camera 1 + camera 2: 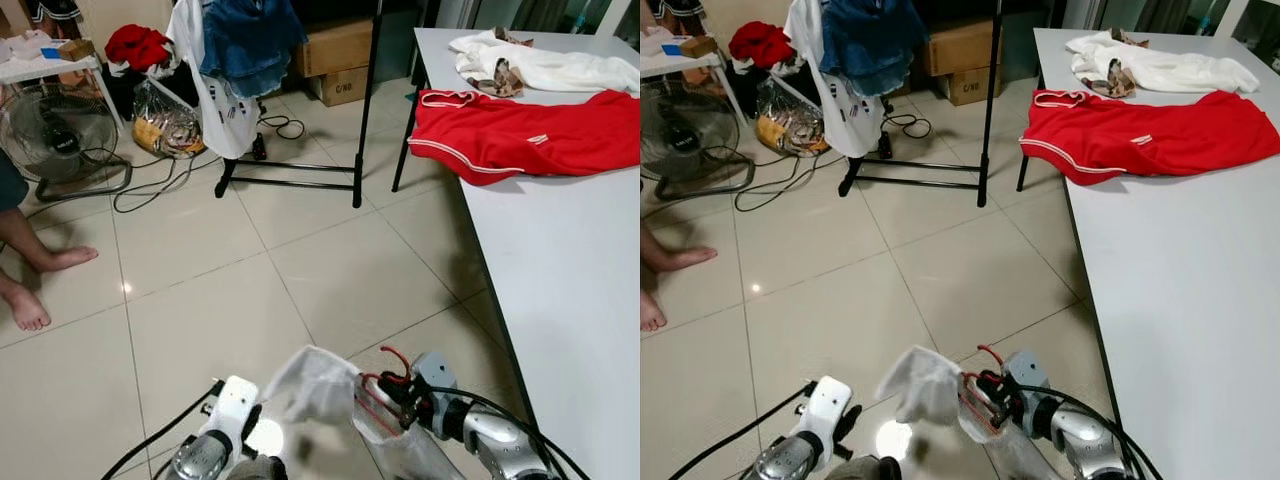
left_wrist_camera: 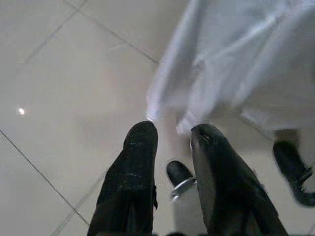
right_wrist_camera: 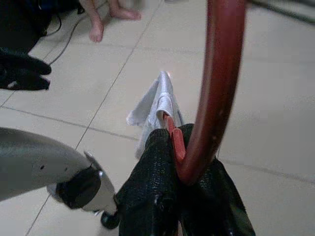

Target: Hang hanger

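A: Gripper on the left (image 2: 170, 142) first: it is hanging at about seven o'clock in the head view, its two black fingers (image 2: 130, 172) sitting a narrow gap apart with nothing between them, just beside the loose edge of the white garment (image 1: 320, 385).

B: And the right gripper (image 3: 184, 147)?

A: It is sitting at five o'clock, clamping the red hanger (image 3: 219, 83) at the base of its hook, with the garment draping off it toward the middle.

B: So where is the hanger going?

A: Judging by the task, to the black clothes rack (image 1: 365, 100) standing at twelve o'clock, well apart across the tiled floor (image 1: 300, 260), where a white shirt (image 1: 215, 95) and denim (image 1: 250, 40) are already hanging.

B: How should it be doing this step?

A: It should be keeping the hook upright and the grip firm while walking, steering between the person's bare feet (image 1: 40, 280) at nine o'clock and the tabletop (image 1: 570, 270) at three o'clock, where a red shirt (image 1: 520, 135) is lying. The left gripper could be steadying the cloth so it is not dragging.

B: What are the wrist cameras adding?

A: The right wrist view is showing the hook curving up out of the fingers, which the head views are also showing. The head views are showing the rack rail's direction.
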`<state>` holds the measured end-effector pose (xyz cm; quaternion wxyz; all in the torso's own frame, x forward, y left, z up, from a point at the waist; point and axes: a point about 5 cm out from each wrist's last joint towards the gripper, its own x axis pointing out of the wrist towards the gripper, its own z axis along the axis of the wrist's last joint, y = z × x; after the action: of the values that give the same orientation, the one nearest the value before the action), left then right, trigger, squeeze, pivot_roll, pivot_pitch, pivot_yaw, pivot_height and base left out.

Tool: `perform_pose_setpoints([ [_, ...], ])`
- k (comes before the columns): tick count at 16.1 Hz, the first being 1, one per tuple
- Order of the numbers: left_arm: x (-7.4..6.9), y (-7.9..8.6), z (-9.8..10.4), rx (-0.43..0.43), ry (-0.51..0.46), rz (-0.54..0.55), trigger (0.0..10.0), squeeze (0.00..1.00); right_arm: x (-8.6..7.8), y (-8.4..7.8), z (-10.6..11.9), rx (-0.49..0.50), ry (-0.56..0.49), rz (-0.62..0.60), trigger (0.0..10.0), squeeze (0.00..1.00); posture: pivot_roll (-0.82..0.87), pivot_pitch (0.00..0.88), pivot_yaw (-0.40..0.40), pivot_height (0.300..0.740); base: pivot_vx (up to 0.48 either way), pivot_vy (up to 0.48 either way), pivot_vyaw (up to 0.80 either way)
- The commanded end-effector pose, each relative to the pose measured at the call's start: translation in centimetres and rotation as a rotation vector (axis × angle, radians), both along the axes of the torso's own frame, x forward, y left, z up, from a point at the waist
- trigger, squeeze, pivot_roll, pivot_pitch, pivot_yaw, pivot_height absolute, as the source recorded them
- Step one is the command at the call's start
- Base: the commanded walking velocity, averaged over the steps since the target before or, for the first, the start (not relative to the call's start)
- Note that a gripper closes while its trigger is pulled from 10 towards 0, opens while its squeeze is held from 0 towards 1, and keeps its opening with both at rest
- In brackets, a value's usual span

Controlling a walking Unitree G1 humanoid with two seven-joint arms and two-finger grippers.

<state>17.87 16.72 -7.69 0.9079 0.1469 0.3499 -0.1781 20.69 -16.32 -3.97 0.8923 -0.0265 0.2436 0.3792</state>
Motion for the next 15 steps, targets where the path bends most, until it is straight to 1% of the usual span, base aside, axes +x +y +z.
perform_pose_setpoints([
  [1, 0.0, 0.7, 0.2, 0.045, -0.015, -0.08, 10.0, 0.0, 1.0, -0.9, 1.1, -0.036, -0.097, -0.022, 10.0, 0.0, -0.09, 0.032, 0.062, 0.736, 0.0, 0.0, 0.0],
  [3, 0.3, 1.5, 0.4, 0.073, -0.025, -0.092, 10.0, 0.0, 1.4, -1.0, 1.6, -0.012, -0.109, -0.015, 10.0, 0.0, -0.09, 0.036, 0.064, 0.736, 0.0, 0.0, 0.0],
  [5, 0.4, 1.3, 0.6, 0.108, -0.048, -0.179, 10.0, 0.0, 1.4, -0.4, 2.1, 0.025, -0.113, 0.077, 10.0, 0.0, -0.09, 0.039, 0.065, 0.736, 0.0, 0.0, 0.0],
  [7, 0.2, 0.7, 0.6, 0.136, -0.065, -0.288, 10.0, 0.0, 1.2, -0.1, 2.2, 0.012, -0.12, 0.148, 10.0, 0.0, -0.07, 0.039, 0.057, 0.736, 0.0, 0.0, 0.0],
  [8, 0.2, 0.6, 0.6, 0.137, -0.067, -0.291, 10.0, 0.0, 1.2, -0.2, 2.2, 0.008, -0.121, 0.147, 10.0, 0.0, -0.07, 0.038, 0.056, 0.736, 0.0, 0.0, 0.0],
  [9, 0.2, 0.6, 0.6, 0.134, -0.068, -0.284, 10.0, 0.0, 1.2, -0.3, 2.2, 0.002, -0.122, 0.143, 10.0, 0.0, -0.07, 0.036, 0.055, 0.736, 0.0, 0.0, 0.0],
  [10, 0.3, 0.6, 0.7, 0.123, -0.072, -0.255, 10.0, 0.0, 1.2, -0.3, 2.2, -0.005, -0.126, 0.138, 10.0, 0.0, -0.07, 0.033, 0.054, 0.736, 0.0, 0.0, 0.0],
  [12, 0.6, 0.5, 0.7, 0.098, -0.074, -0.19, 10.0, 0.0, 1.5, -0.3, 2.2, -0.017, -0.138, 0.084, 10.0, 0.0, -0.07, 0.023, 0.052, 0.736, 0.0, 0.0, 0.0],
  [13, 0.9, 0.7, 0.8, 0.074, -0.079, -0.12, 10.0, 0.0, 1.5, 0.0, 2.0, -0.023, -0.142, 0.056, 10.0, 0.0, -0.07, 0.017, 0.053, 0.736, 0.0, 0.0, 0.0],
  [14, 1.1, 0.8, 0.9, 0.058, -0.082, -0.076, 10.0, 0.0, 1.5, 0.2, 1.9, -0.024, -0.145, 0.044, 10.0, 0.0, -0.07, 0.013, 0.054, 0.736, 0.0, 0.0, 0.0],
  [15, 1.5, 1.1, 1.1, 0.02, -0.083, 0.01, 10.0, 0.0, 1.7, 0.7, 1.8, -0.019, -0.152, 0.016, 10.0, 0.0, -0.07, 0.004, 0.057, 0.736, 0.0, 0.0, 0.0],
])
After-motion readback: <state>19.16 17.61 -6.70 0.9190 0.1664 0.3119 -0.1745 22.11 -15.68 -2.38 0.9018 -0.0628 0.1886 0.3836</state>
